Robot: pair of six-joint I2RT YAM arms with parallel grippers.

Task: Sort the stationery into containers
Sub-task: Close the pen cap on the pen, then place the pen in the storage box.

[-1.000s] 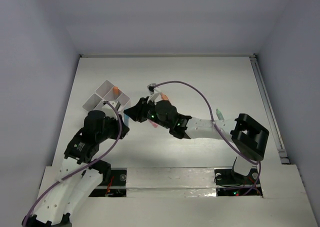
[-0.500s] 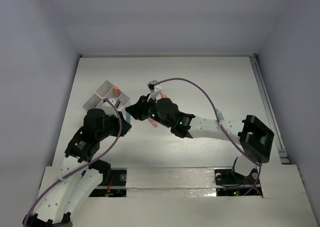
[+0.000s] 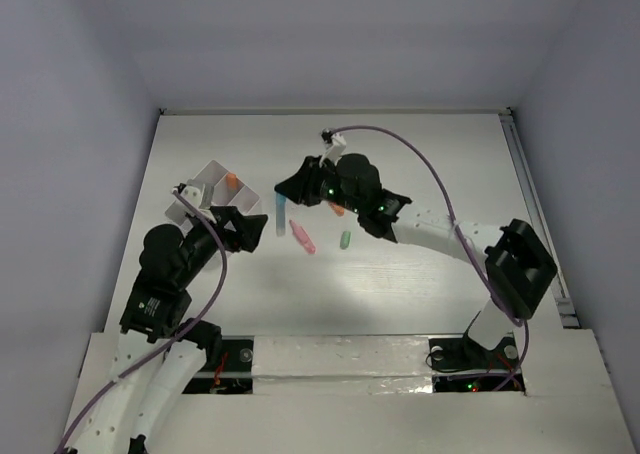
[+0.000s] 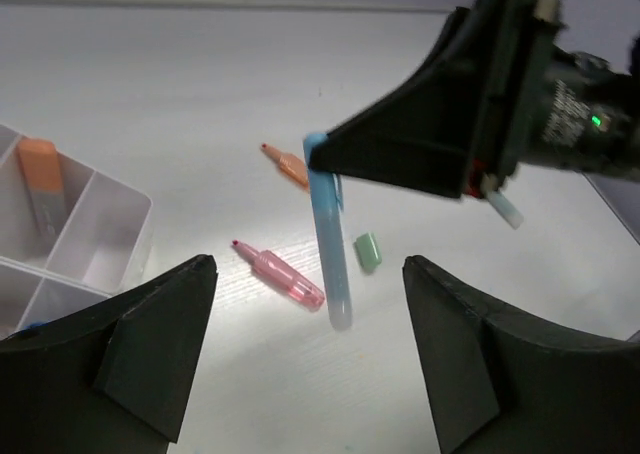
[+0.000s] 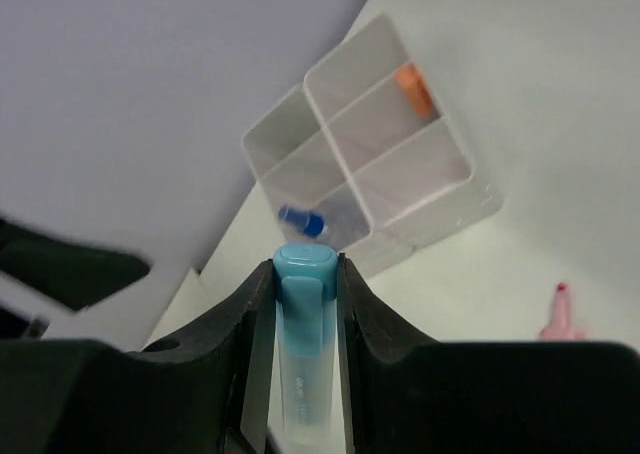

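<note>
Okay so checking in from my end: the right gripper is clamped tight on the cap end of a light blue marker, and the marker hangs down from the fingertips with its other end pointing at the table. On the top camera it sits between the containers and the loose stuff in the middle of the table. Its lower end is well above the surface, not touching it. The left gripper is spread wide with nothing in it. On its wrist cam the 2 fingers frame the scene from either side, well apart from each other. It's parked just beside the containers on the near side. The containers read as 6 compartments in a 2 by 3 block on the right wrist cam, with an orange piece in 1 and a blue item in a different 1. Lying loose on the table are a pink marker, a small green piece near it, and an orange marker a bit further back, partly under the right arm on the top view
</note>
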